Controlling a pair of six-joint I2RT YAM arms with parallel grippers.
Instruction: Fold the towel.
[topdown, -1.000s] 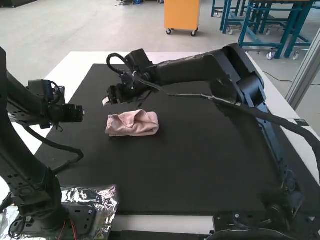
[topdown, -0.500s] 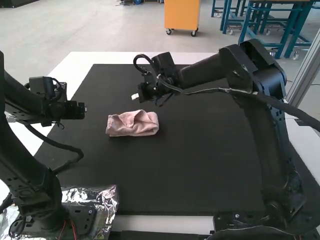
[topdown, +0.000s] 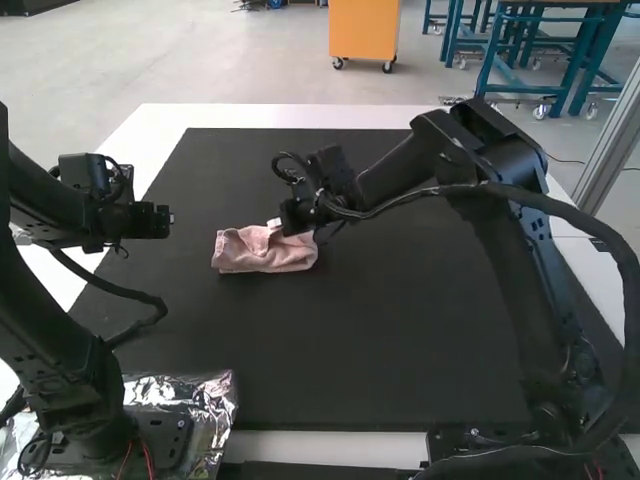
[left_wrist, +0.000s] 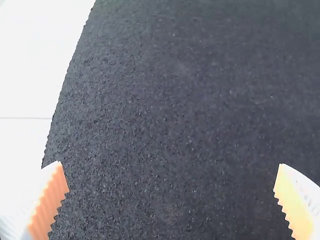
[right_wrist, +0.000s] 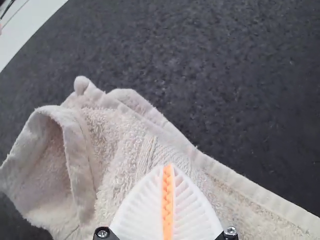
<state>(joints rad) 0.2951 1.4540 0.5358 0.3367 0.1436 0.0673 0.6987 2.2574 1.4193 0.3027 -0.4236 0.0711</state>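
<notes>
The white tabletop (topdown: 300, 115) carries a large black mat (topdown: 350, 340), and on each side of its near edge stands one robot arm. Below the left arm, crinkled aluminium foil (topdown: 216, 395) covers the near-left corner. The pink terry towel (topdown: 262, 258) lies on the mat, closer to its far and left edges, folded in a compact oblong bundle; one hemmed part curls up like an open loop. The left gripper (topdown: 168, 219) is above the mat near its left edge, jaws wide apart. The right gripper (topdown: 275, 225) is at the towel's far side, jaws together; whether it touches the cloth, I cannot tell.
</notes>
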